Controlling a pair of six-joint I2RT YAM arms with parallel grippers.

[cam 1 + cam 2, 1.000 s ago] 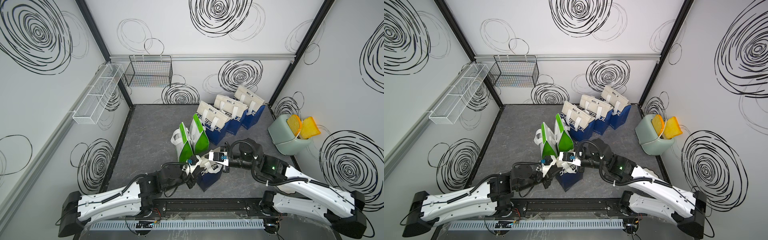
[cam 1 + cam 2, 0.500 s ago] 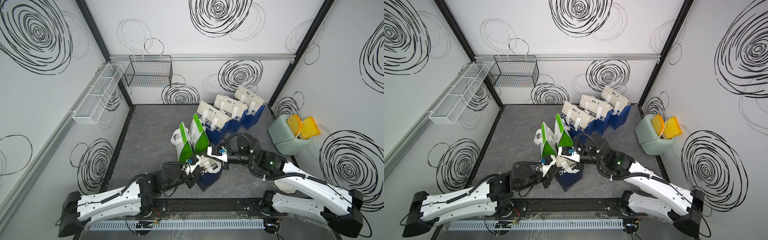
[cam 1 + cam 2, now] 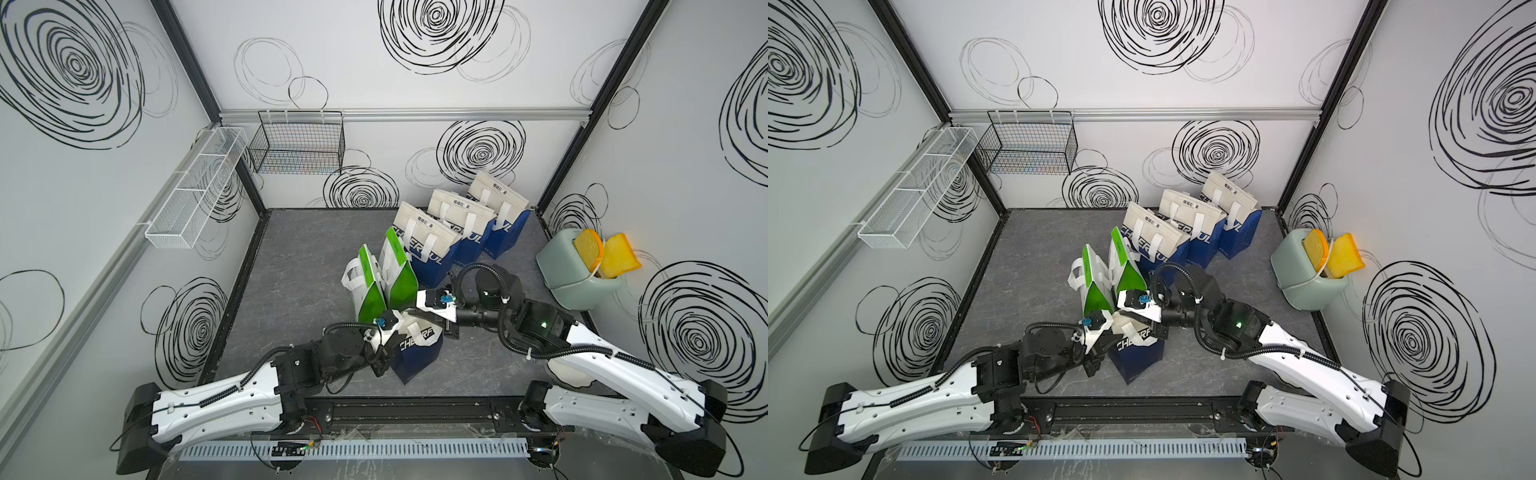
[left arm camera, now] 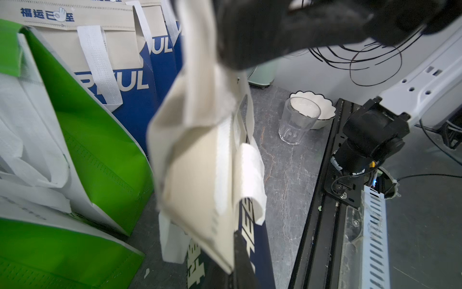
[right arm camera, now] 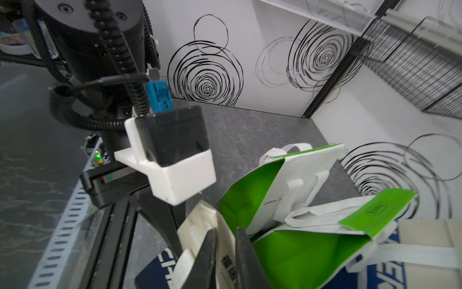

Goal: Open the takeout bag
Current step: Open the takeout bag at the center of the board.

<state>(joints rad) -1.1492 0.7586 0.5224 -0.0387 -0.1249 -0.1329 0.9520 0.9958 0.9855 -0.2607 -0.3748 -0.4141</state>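
The takeout bag (image 3: 415,359) (image 3: 1136,359) is navy blue with a cream top flap and white handles. It stands near the front rail, between the two arms. My left gripper (image 3: 390,345) (image 4: 232,270) is shut on the edge of the cream flap (image 4: 200,162), on the bag's left side. My right gripper (image 3: 415,318) (image 3: 1129,320) (image 5: 226,231) reaches in from the right at the bag's top. Its jaws stand slightly apart, and the printed cream flap (image 5: 226,262) shows in the gap between them. The bag's mouth is hidden under the crumpled flap.
Two green-and-white bags (image 3: 386,282) stand close behind the takeout bag. Three more blue bags (image 3: 457,232) line the back right. A green toaster (image 3: 577,270) sits by the right wall. A glass (image 4: 297,122) and a bowl (image 4: 317,105) stand near the front rail.
My right gripper has drifted slightly toward the back over the bag's top, and its jaws have parted a little. The left arm has stayed put, still gripping the flap.
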